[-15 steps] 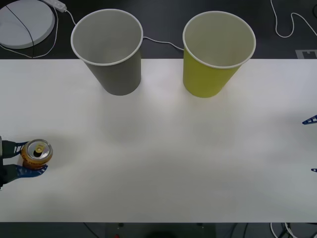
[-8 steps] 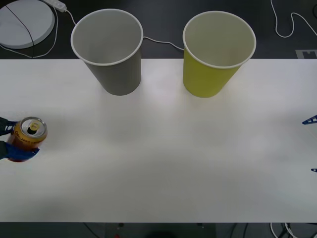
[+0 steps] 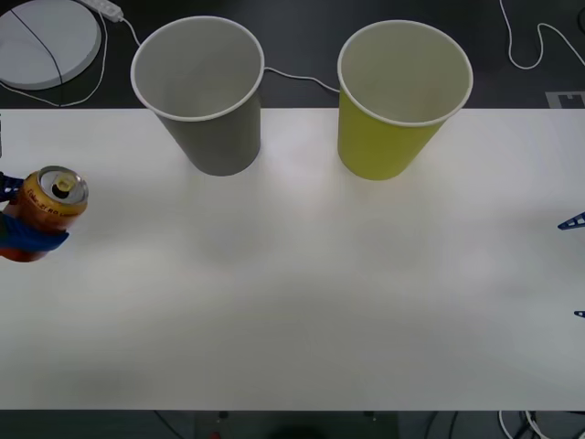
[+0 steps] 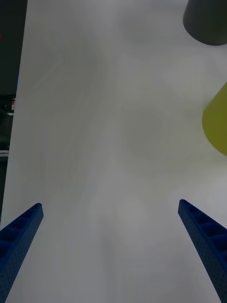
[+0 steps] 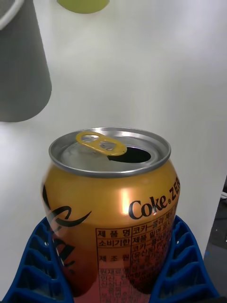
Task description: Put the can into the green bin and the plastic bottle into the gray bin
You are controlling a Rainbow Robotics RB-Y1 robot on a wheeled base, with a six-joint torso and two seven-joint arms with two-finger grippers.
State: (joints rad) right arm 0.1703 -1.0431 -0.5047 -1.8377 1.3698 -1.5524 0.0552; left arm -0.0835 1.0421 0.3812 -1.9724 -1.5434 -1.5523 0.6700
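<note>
Left gripper (image 3: pixel 23 218) is clamped on the can (image 3: pixel 53 203), one blue ribbed finger on each side of its body, at the table's (image 3: pixel 302 302) left edge, well left of and nearer the robot than the gray bin (image 3: pixel 203 91); left wrist view has the can (image 5: pixel 111 208) upright, tab open, seated between both fingers (image 5: pixel 182 265); one can total. Two bins, both upright along the table's far edge: the gray bin, and the green bin (image 3: pixel 399 96) just to its right with a gap between, not touching. Right gripper (image 3: pixel 576 267) sits at the table's right edge, far right of the gray bin, fingers spread wide with nothing between them; right wrist view has its two fingers (image 4: pixel 205 241) well apart over bare table.
</note>
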